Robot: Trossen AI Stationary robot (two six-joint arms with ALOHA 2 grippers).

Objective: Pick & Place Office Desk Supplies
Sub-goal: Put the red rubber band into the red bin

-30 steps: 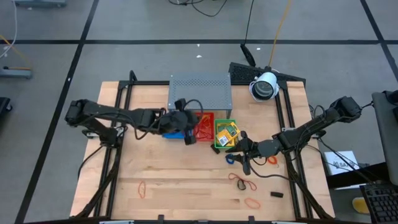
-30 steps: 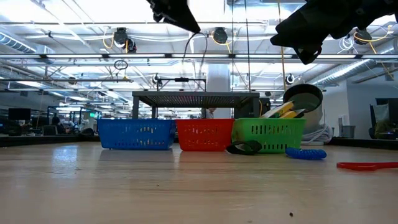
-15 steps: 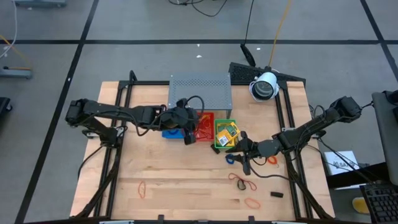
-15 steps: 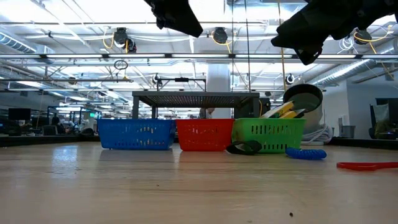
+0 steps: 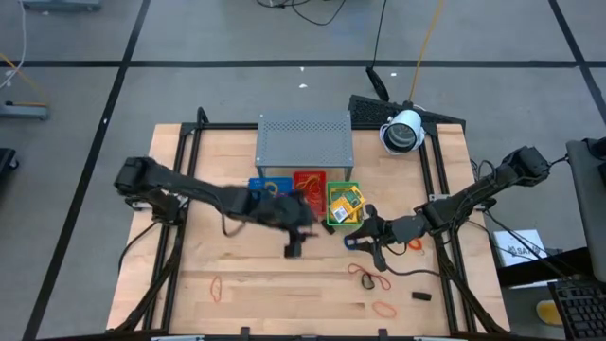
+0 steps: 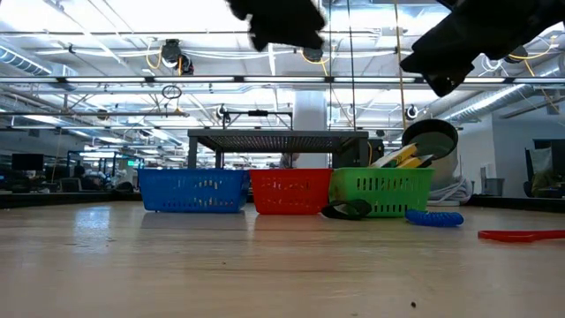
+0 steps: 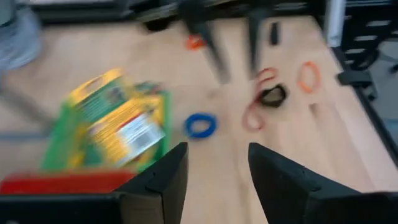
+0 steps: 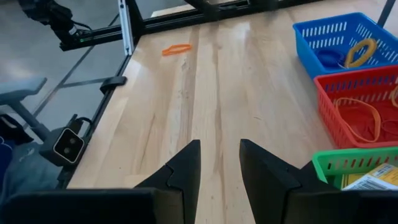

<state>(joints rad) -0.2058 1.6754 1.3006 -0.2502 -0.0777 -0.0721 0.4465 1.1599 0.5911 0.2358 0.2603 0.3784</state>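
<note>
My left gripper (image 5: 311,225) hangs open and empty above the table, just near of the red tray (image 5: 308,186) and pointing at a blue ring (image 7: 200,124). The green tray (image 5: 344,205) holds yellow-and-green packets (image 7: 112,124). My right gripper (image 5: 362,232) hovers open and empty near the green tray's near corner. Loose on the wood lie the blue ring (image 5: 350,242), an orange ring (image 5: 414,244), a red rubber band with a black piece (image 7: 264,96), an orange rubber band (image 5: 383,308), another band (image 5: 216,286) and a small black piece (image 5: 420,296).
A grey perforated shelf (image 5: 304,142) stands behind the blue tray (image 5: 263,188), red tray and green tray. A white round device (image 5: 402,131) sits at the far right corner. Bare wood spreads left of and near the trays. Black frame rails (image 5: 180,218) run along both sides.
My left gripper has swung from above the blue and red trays toward the table's near edge and to the right, sinking a little and tipping downward. It now hangs beside the green tray, close to my right gripper, which has kept still.
</note>
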